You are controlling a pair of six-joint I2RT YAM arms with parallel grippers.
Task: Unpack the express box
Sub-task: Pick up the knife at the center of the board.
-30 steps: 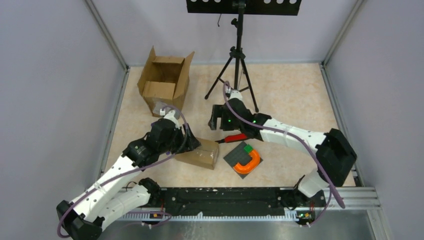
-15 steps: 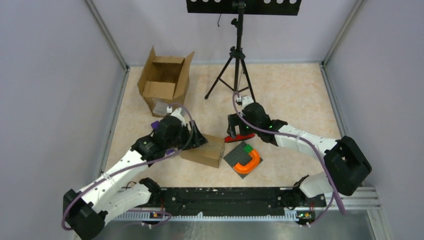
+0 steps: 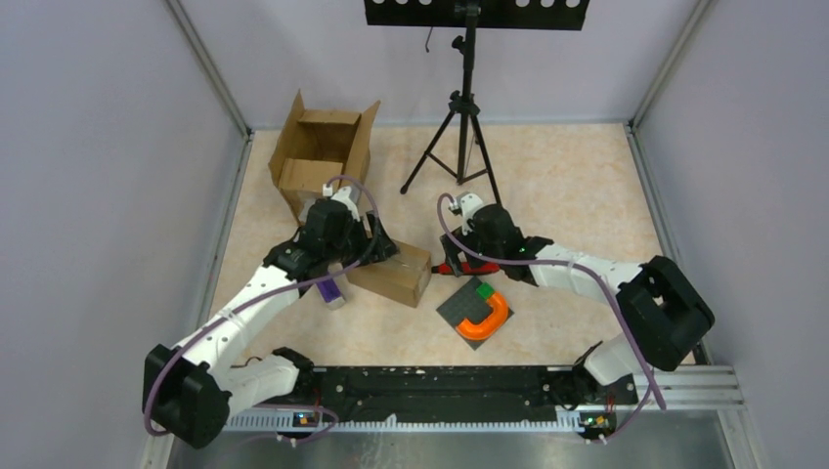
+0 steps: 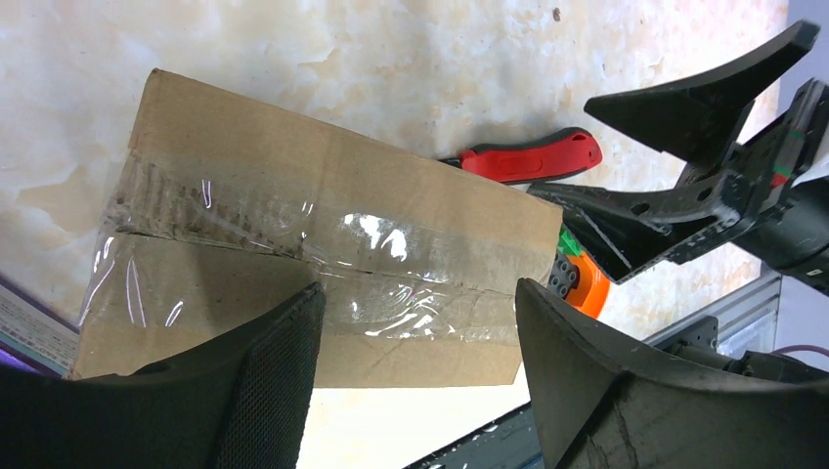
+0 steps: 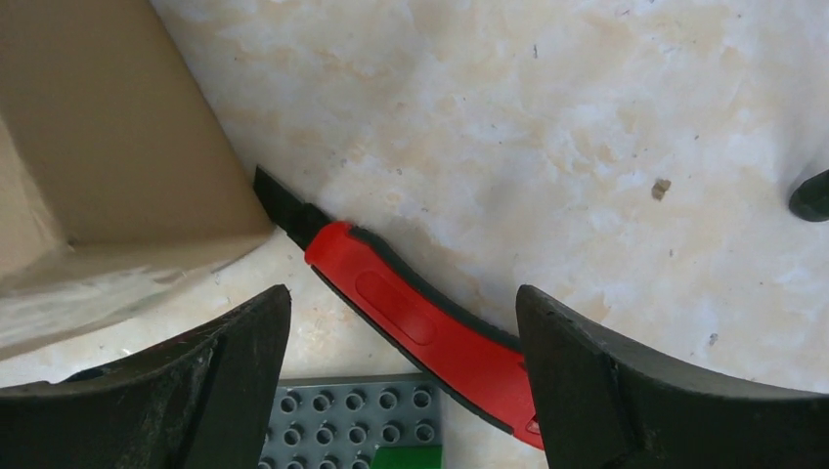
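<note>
The taped express box (image 3: pixel 399 276) lies flat and still sealed on the table (image 3: pixel 567 186), just left of centre, with clear tape (image 4: pixel 293 264) along its top seam. The left gripper (image 3: pixel 376 252) hangs over its left end, fingers spread wide – whether they touch the cardboard I cannot tell. Just right of the box lies a red utility knife (image 5: pixel 420 327); the right gripper (image 5: pixel 401 293) hovers astride it, fingers spread. In front sits a grey brick plate (image 3: pixel 458 305) – an open carton (image 3: pixel 323 156) stands behind.

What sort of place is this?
Probably a robot test cell in a lab: plain grey partition walls enclose a beige marbled tabletop, and a black tripod stand stands on it.
</note>
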